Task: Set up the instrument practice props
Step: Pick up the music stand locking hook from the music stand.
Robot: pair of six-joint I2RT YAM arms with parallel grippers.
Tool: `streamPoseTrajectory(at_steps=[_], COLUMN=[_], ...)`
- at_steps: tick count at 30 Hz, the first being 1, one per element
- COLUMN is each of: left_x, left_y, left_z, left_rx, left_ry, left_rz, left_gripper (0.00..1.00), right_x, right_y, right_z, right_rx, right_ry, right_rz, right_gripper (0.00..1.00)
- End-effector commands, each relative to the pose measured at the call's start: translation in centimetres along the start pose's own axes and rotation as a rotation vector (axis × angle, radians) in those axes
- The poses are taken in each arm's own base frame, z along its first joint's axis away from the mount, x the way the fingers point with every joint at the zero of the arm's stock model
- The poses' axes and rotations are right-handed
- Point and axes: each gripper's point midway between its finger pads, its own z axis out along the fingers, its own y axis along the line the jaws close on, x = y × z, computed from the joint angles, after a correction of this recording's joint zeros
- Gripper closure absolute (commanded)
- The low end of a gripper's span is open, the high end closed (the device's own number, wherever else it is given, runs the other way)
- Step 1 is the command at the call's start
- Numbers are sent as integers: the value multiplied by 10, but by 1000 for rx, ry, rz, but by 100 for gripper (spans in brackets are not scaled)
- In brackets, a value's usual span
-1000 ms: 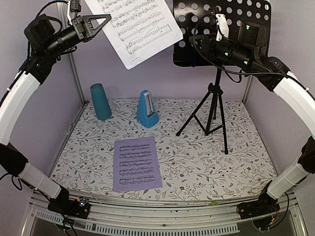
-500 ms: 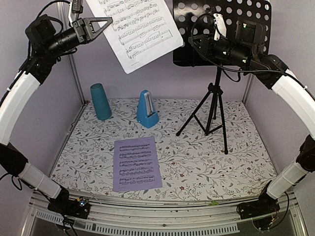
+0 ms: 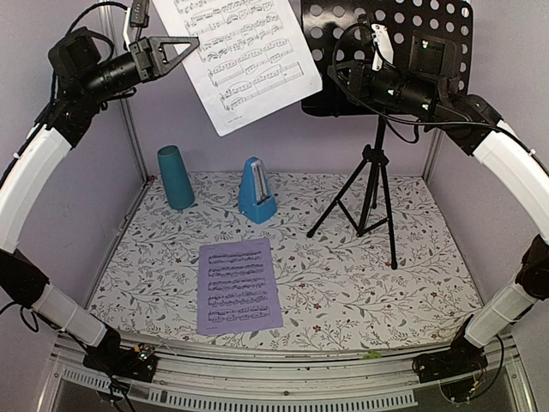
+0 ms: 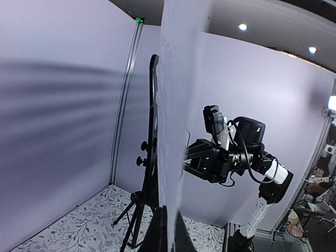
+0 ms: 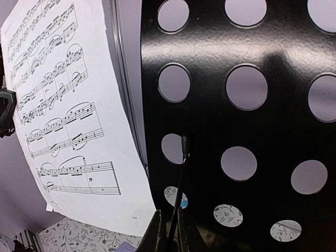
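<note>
Beside perforated tray, printed white page

The stand's tray was black sheet metal with a fine pebbled coat, faintly shiny, punched with clean round holes. Its tripod legs looked like thin matt black tube. The white sheet was thin matt paper printed in black, and the lavender sheet was the same paper, tinted. The metronome looked like smooth blue plastic, and the teal cup was smooth and dull. The bench carried a matt floral-printed cover; whether it was cloth or paper could not be told. The arm shells were glossy white plastic.
</note>
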Motion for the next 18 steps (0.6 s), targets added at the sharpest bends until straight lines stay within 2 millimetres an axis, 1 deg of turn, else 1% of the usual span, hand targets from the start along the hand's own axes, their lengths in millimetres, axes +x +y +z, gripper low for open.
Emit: streamPoseTrajectory(at_steps=[1, 4, 6, 15, 18], left_x=[5, 5, 5, 11, 12], left_y=[7, 10, 10, 11, 11], left_z=[0, 0, 0, 4, 5], left_rx=[-22, -38, -39, -47, -49], left_ry=[13, 11, 11, 24, 23], left_rz=[19, 33, 42, 78, 93], left_gripper=[100, 100, 100, 100, 100], right_x=[11, 13, 15, 21, 23], right_y=[2, 3, 3, 3, 4], right_z=[2, 2, 3, 8, 8], right_rx=[-10, -16, -19, -19, -22], right_ry=[50, 59, 65, 87, 94], right_rz=[7, 13, 16, 22, 24], right_gripper=[90, 84, 82, 84, 86])
